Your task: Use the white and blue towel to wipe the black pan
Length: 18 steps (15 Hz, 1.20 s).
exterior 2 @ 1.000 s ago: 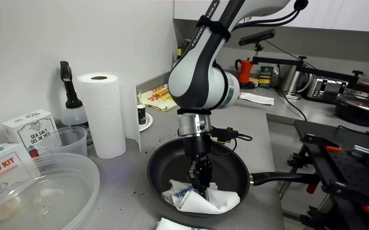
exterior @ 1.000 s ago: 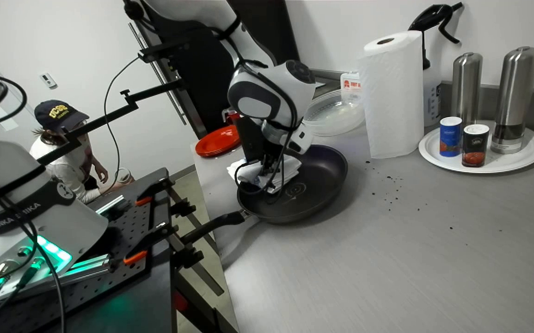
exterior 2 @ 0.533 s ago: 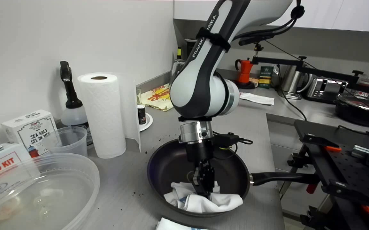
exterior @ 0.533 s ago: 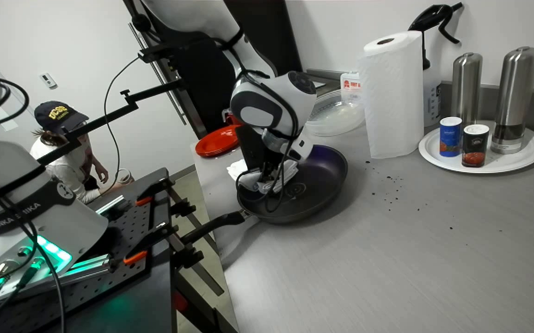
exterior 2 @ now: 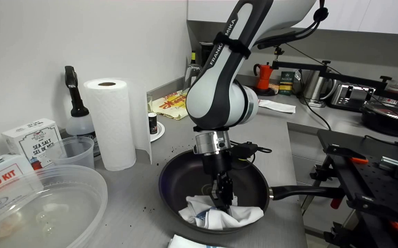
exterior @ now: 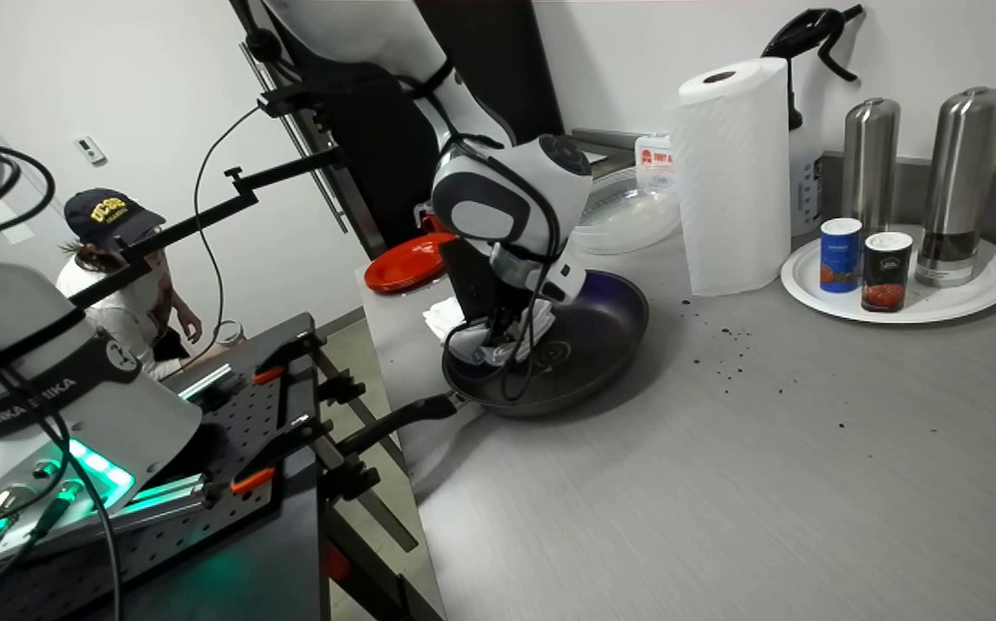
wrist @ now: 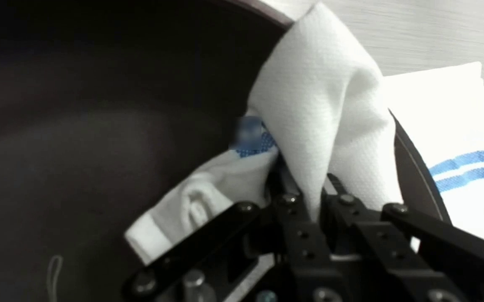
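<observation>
The black pan (exterior 2: 185,182) lies on the counter, its long handle reaching past the counter edge; it also shows in an exterior view (exterior: 610,332) and the wrist view (wrist: 99,147). The rumpled white and blue towel (exterior 2: 212,219) lies inside the pan, against the wall away from the paper towel roll. My gripper (wrist: 306,184) points down into the pan, shut on a fold of the towel (wrist: 313,79), which bunches up between the fingers. In an exterior view my gripper (exterior 2: 225,208) reaches down into the cloth. The fingertips are hidden in the towel.
A second folded white towel with blue stripes (wrist: 464,167) lies just outside the pan rim. A paper towel roll (exterior 2: 111,127) and a clear plastic tub (exterior 2: 99,193) stand beside the pan. A white plate (exterior: 980,293) holds shakers and grinders. Dark crumbs dot the counter.
My arm has come slightly lower and shifted a little toward the handle side. The held towel has slid the same way inside the pan. The pan has not moved.
</observation>
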### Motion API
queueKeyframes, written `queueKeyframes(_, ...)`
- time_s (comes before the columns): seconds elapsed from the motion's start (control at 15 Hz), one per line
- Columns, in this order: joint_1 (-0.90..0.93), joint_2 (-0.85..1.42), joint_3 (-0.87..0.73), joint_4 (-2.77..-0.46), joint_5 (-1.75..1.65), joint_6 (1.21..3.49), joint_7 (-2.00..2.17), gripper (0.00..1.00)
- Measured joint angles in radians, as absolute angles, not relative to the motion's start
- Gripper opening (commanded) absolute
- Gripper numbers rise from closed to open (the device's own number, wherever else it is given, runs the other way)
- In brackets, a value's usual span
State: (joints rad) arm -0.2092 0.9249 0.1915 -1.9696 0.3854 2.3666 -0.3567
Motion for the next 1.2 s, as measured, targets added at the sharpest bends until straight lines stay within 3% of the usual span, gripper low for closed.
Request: queueKeyframes(1.2,-0.116,0.887,-0.018,-1.937,0.135,2.377,-0.169,0.03)
